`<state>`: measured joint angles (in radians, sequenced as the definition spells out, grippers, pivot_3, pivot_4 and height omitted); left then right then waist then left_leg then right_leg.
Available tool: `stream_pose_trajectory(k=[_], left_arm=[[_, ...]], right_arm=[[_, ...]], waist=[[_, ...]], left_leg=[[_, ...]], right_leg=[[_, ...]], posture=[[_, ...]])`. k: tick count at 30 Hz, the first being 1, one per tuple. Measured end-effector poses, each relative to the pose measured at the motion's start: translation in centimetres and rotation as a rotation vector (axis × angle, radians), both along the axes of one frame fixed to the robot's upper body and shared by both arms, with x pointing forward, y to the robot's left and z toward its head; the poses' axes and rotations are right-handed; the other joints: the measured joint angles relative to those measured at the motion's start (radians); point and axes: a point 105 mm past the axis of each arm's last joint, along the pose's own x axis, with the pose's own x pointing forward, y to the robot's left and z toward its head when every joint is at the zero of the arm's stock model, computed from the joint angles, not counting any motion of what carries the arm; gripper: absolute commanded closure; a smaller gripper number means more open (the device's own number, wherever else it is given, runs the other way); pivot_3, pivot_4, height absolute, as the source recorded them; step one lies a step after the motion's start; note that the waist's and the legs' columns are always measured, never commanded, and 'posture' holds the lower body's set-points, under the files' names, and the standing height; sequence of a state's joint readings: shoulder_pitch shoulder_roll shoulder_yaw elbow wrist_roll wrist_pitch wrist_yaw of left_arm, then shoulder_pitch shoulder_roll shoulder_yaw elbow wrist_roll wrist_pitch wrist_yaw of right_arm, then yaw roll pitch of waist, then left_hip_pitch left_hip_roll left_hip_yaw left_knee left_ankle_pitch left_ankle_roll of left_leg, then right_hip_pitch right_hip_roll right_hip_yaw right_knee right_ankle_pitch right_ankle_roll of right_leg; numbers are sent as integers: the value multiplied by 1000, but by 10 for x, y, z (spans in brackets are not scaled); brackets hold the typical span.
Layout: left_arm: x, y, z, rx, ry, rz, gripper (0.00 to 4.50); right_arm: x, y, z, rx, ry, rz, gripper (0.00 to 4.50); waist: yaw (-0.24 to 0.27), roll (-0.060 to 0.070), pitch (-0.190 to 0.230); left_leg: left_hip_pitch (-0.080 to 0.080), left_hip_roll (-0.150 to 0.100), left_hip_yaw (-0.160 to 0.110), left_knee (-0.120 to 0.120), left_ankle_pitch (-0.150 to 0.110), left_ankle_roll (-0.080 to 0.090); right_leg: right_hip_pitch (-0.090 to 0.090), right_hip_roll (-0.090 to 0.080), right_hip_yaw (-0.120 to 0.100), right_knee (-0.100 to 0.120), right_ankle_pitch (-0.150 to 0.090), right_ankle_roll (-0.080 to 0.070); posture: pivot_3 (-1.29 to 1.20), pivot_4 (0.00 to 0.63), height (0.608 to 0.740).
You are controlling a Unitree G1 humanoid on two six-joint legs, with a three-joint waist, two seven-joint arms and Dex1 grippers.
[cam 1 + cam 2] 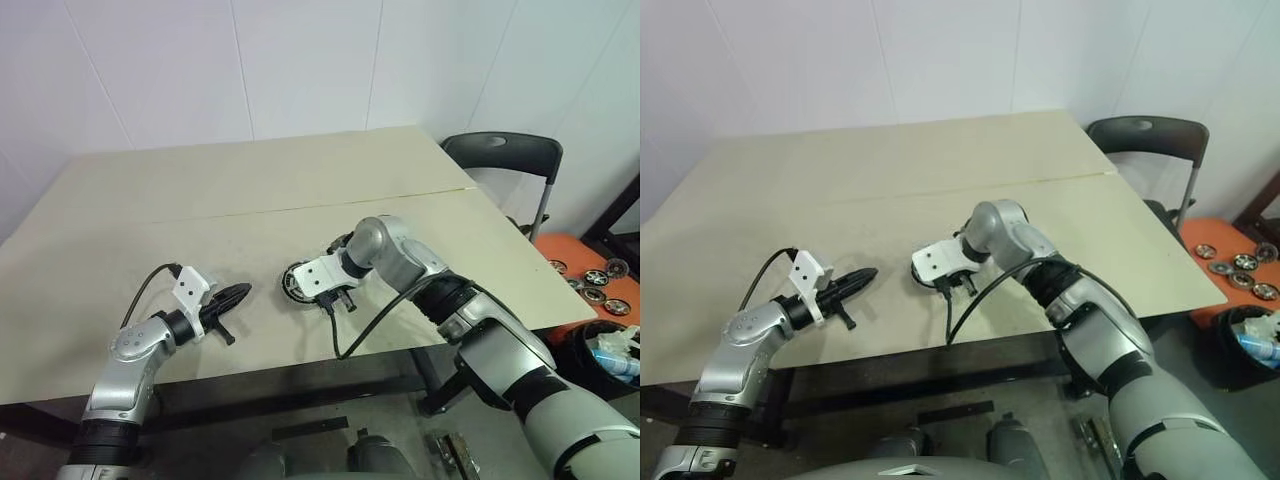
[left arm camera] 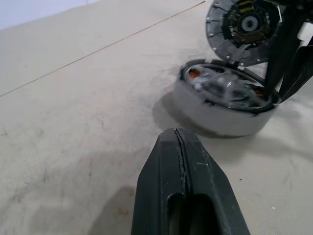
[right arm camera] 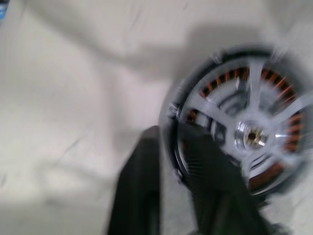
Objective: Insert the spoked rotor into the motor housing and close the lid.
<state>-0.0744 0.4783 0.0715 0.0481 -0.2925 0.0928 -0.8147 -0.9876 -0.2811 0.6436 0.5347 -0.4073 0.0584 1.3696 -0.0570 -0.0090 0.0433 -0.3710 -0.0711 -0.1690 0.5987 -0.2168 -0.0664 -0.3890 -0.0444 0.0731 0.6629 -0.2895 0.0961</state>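
The motor housing (image 2: 220, 120) stands on the table, and the shiny spoked rotor (image 3: 252, 134) lies inside its ring of copper windings. The lid (image 2: 242, 27) is tilted up over the housing's far rim, inner face towards my left gripper. My right gripper (image 1: 337, 302) points steeply down at the housing (image 1: 296, 278) and is slightly open. My left gripper (image 1: 243, 292) hovers shut and empty a short way to the left of the housing, pointing at it.
The tan table (image 1: 200, 200) has a seam across its middle and open room behind the housing. A black cable (image 1: 370, 325) hangs from my right wrist near the front edge. A dark chair (image 1: 500, 150) and an orange tray (image 1: 590, 275) of motor parts are at the right.
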Motion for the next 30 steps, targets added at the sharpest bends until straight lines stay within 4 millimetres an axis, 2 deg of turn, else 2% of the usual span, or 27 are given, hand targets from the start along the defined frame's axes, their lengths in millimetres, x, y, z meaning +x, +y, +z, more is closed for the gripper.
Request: stream_pose_trajectory(k=[3,8,11,13,15,17,18,20,21,24,27,28,30], left_arm=[[0,0,0,2,-1,-2,4500],[2,0,-4,10,4,-10,4500],[4,1,-8,18,10,-7,4500],[6,0,-10,17,7,-11,4500],[7,-1,-11,16,1,-15,4500],[7,-1,-13,17,5,-16,4500],[7,0,-15,17,10,-14,4500],[7,0,-16,17,10,-11,4500],[8,-1,-16,14,6,-12,4500],[9,-4,-13,2,-5,-18,4500],[9,-4,-13,0,-5,-21,4500],[9,-4,-13,-1,-5,-21,4500],[10,-4,-12,-2,-8,-22,4500]], right_arm=[[1,2,6,13,-5,9,1845],[2,6,23,76,38,13,1845],[4,19,46,194,69,2,1845],[10,30,69,287,59,-18,1845],[21,39,93,370,10,-61,2218],[37,38,111,428,-48,-132,2715],[43,35,116,450,-66,-167,2715],[56,29,120,489,-94,-242,2505],[63,24,121,508,-103,-286,2258],[79,6,124,545,-136,-393,1230],[95,-25,131,558,-196,-511,207],[100,-38,132,555,-222,-550,28],[110,-65,131,526,-286,-634,28]], waist=[[6,0,0],[13,0,0],[11,0,0],[12,1,0],[13,1,0],[16,0,0],[17,0,0],[17,0,0],[17,0,0],[15,1,0],[14,1,0],[14,1,0],[15,1,0]], left_leg=[[-1,-1,0,0,0,0],[-1,-1,0,0,0,0],[-1,-1,0,0,0,0],[-1,-1,-1,0,0,0],[-1,-1,-1,0,0,0],[-1,-1,-1,0,0,0],[-1,-2,-1,0,0,0],[-2,-2,0,0,0,0],[-2,-2,0,0,0,0],[-2,-2,0,-1,0,0],[-3,-2,0,-2,0,0],[-3,-2,0,-2,0,0],[-3,-2,1,-2,0,0]], right_leg=[[0,0,0,-1,0,0],[0,0,-1,-1,0,0],[-1,0,0,-1,0,0],[-1,0,-1,0,0,0],[-1,0,-1,0,0,0],[-1,0,-1,-1,0,0],[-1,0,-1,-1,0,0],[-1,-1,-1,-1,0,0],[-1,-1,-1,-1,0,0],[-2,-1,-1,-1,0,0],[-2,-1,0,-1,0,0],[-2,-1,0,-1,0,0],[-2,-1,0,-1,0,0]], posture=[[0,0,740],[0,0,740],[0,0,740],[0,0,740],[0,0,740],[0,0,740],[0,0,740],[0,0,740],[0,0,740],[0,0,740],[0,0,740],[0,0,740],[0,0,740]])
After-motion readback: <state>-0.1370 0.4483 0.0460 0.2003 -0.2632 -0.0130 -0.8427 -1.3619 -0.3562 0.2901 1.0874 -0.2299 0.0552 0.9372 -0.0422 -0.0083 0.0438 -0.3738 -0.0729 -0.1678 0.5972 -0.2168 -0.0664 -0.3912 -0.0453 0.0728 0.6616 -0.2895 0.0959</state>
